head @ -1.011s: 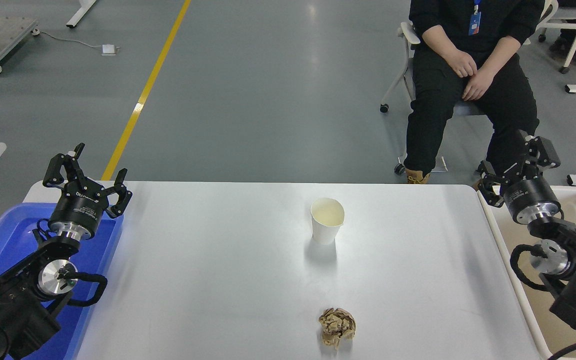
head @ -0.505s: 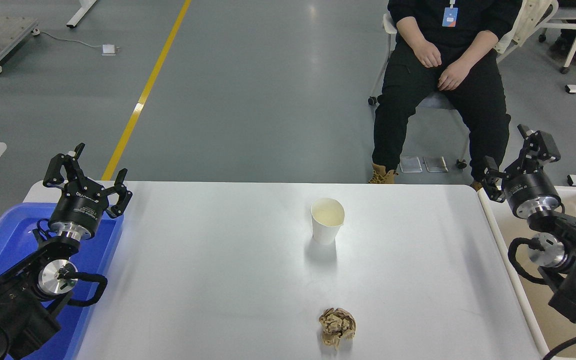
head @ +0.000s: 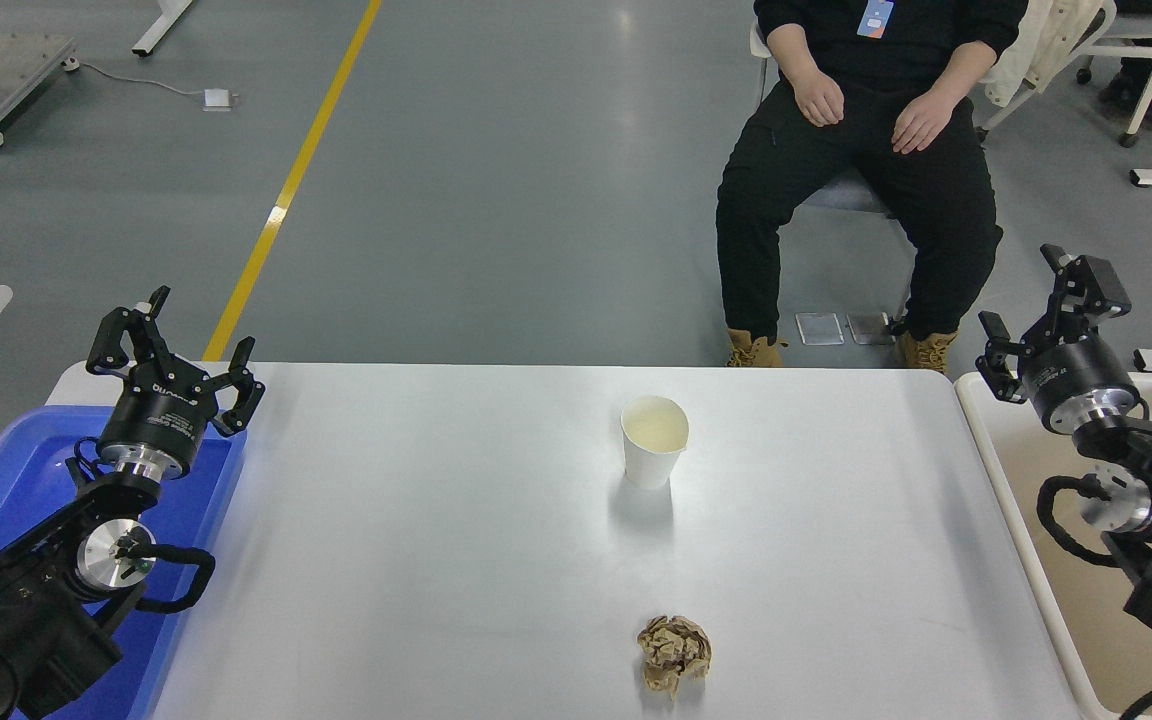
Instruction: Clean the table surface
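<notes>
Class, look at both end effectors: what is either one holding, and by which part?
Nothing is held. The left end effector and the right end effector are both open and empty.

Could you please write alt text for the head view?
A white table holds an upright paper cup and, nearer the camera, a crumpled paper ball. Open left gripper hangs over a blue tray, open right gripper over a beige bin; a person sits beyond.

Your right gripper has drifted right and slightly farther, now above the beige bin's far end. Beyond the bench, the seated person has rolled left, hands now apart on the thighs.
</notes>
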Robot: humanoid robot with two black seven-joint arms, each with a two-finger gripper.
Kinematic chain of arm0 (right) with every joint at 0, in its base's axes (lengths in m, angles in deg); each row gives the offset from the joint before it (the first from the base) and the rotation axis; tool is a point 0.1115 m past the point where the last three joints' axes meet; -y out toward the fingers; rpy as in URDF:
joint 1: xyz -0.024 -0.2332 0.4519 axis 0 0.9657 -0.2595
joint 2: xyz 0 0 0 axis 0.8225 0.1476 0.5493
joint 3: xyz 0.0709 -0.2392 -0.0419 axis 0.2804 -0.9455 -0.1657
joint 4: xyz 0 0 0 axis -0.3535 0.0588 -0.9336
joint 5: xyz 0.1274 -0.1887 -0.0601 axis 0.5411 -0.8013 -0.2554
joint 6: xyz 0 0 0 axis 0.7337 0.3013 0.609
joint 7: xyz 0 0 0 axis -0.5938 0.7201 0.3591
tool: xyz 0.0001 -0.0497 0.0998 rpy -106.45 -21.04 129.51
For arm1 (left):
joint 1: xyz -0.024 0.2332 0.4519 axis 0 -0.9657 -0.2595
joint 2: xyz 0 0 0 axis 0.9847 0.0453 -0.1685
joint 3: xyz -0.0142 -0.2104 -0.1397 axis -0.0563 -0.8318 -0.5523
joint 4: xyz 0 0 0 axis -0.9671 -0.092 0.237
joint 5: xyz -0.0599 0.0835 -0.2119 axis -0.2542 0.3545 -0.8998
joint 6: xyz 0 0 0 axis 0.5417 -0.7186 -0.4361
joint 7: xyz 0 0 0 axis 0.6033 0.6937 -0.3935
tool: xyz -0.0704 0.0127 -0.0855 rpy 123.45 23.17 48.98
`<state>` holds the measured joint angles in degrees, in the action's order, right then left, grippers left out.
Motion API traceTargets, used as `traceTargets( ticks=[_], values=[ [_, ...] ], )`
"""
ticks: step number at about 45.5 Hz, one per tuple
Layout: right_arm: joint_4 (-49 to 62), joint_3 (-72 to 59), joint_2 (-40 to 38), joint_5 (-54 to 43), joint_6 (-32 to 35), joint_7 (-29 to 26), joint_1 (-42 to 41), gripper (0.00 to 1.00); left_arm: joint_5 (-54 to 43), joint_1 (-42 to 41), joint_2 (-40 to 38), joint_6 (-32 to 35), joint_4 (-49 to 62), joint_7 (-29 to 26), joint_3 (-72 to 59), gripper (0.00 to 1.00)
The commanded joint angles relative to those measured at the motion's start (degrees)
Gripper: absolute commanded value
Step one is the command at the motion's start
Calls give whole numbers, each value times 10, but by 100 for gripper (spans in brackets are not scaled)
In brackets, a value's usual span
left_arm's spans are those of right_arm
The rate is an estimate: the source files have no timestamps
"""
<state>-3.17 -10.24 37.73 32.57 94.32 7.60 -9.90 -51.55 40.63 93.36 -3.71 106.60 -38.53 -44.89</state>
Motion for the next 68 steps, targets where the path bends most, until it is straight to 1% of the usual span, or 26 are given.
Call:
traceTargets(
  ticks=[1,6,12,16,25,33,38,41,44,48,54,58,62,68],
  values=[
    [4,-74,-6,-2,0,-1,-48,99,0,0,0,0,0,0,0,100],
    [-1,-163,-24,-36,1,-1,-99,99,0,0,0,0,0,0,0,100],
    [-5,-291,-28,-163,1,-1,-165,99,0,0,1,0,0,0,0,100],
    [-7,-353,-26,-235,1,-1,-206,99,0,0,1,0,0,0,0,100],
    [-35,-391,-2,-309,4,0,-277,99,0,0,1,0,0,0,0,100],
    [-147,-459,-1,-433,10,2,-335,99,0,0,1,0,0,0,0,100],
    [-222,-472,-1,-515,10,2,-364,99,0,0,0,0,0,0,0,100],
    [-252,-472,2,-555,10,2,-373,99,0,0,0,0,0,0,0,100],
    [-260,-472,13,-586,10,1,-374,99,0,0,1,0,0,0,0,100],
    [-251,-476,51,-608,6,0,-375,99,0,0,0,0,0,0,0,100],
    [-220,-493,98,-608,1,-2,-374,99,0,0,1,0,0,0,0,100],
    [-209,-507,133,-608,-15,-6,-367,99,0,0,1,0,0,0,0,100],
    [-182,-525,158,-603,-48,-30,-352,99,0,0,1,0,0,0,0,100],
    [-122,-530,194,-601,-52,-77,-319,99,0,0,1,0,0,0,0,100]
  ],
)
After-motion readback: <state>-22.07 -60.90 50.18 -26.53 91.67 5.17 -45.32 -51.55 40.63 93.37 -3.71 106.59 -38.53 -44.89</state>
